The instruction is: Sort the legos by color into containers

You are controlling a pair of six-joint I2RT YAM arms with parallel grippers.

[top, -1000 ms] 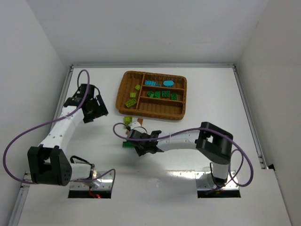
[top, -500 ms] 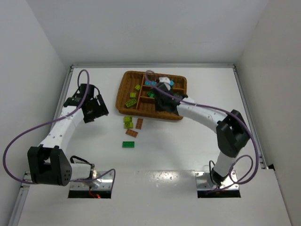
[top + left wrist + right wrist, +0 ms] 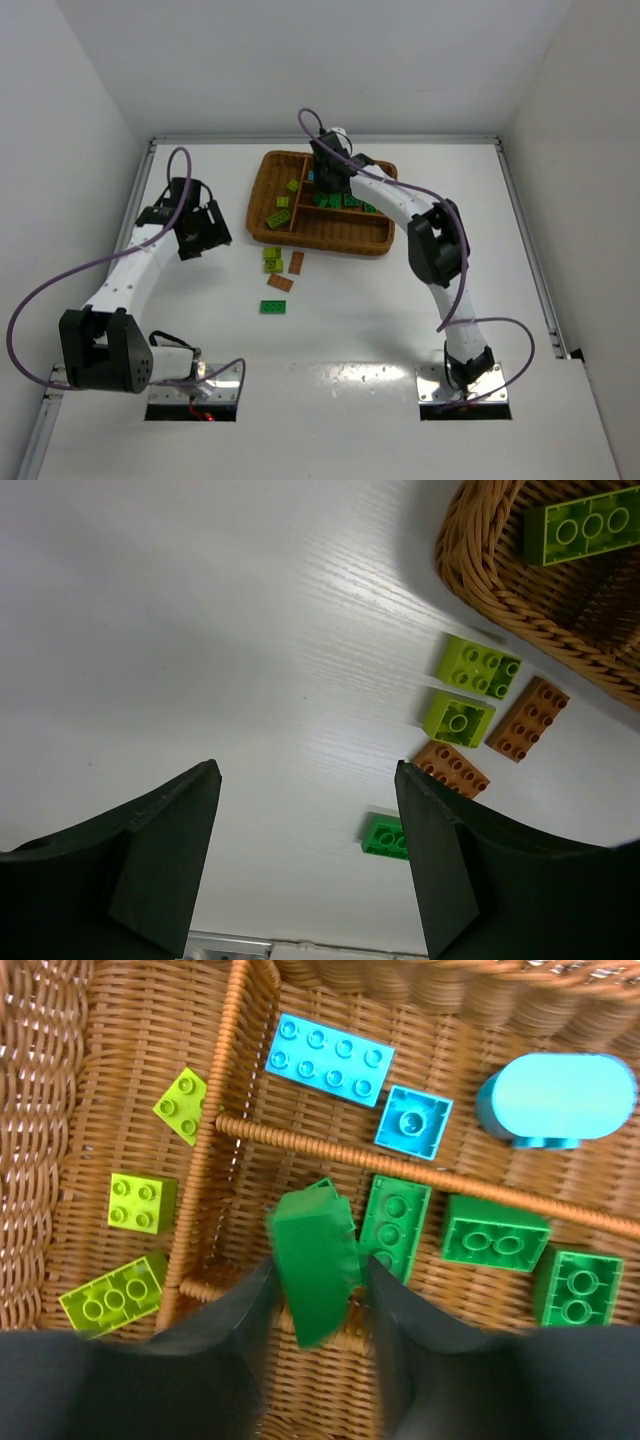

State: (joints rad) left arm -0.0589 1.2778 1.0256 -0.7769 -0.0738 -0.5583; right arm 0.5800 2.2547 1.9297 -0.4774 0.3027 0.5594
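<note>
The brown wicker tray (image 3: 330, 247) stands at the back middle. My right gripper (image 3: 325, 180) is over it, letting go of a dark green brick (image 3: 315, 1260) above the left end of the middle narrow section, beside other dark green bricks (image 3: 495, 1241). Cyan bricks (image 3: 330, 1058) lie in the top section. Yellow-green bricks (image 3: 140, 1203) lie in the tall left section. On the table in front of the tray lie two yellow-green bricks (image 3: 272, 254), two brown-orange bricks (image 3: 296, 262) and one dark green brick (image 3: 272, 306). My left gripper (image 3: 200, 232) is open and empty, left of them.
The left wrist view shows the loose bricks (image 3: 478, 666) and the tray's corner (image 3: 500, 590) to the right of my open fingers (image 3: 170, 820). White walls close the table at the back and sides. A rounded cyan piece (image 3: 555, 1100) lies in the top section.
My right arm rose from the loose bricks on the table and swung back over the tray with a dark green brick. The left arm has not moved.
</note>
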